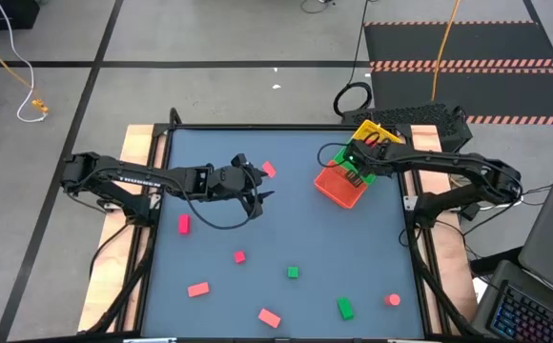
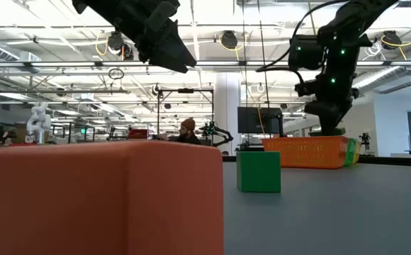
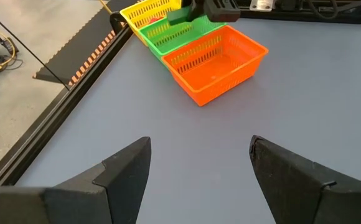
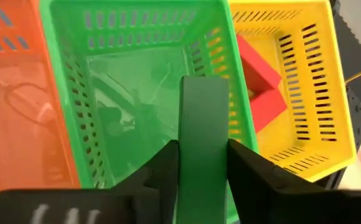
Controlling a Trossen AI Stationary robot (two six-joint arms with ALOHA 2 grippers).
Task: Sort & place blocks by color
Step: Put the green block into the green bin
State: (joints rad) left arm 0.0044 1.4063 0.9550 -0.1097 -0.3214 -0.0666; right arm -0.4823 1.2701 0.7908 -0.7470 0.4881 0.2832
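My right gripper is shut on a green bar block above the green middle compartment of the yellow, green and orange-red tray at the far right. A red block lies in the yellow compartment. My left gripper is open and empty, raised over the table's middle, pointing toward the tray. Several red blocks and two green blocks lie loose on the table. My right gripper pinches the green bar by its two long sides between its two fingers. The fingers come from above, pointing down. The bar is lifted clear, over the green compartment and touching nothing else.
Loose blocks lie toward the near edge: red ones and a green one. One red block lies close by my left gripper. In the low view a red block fills the foreground.
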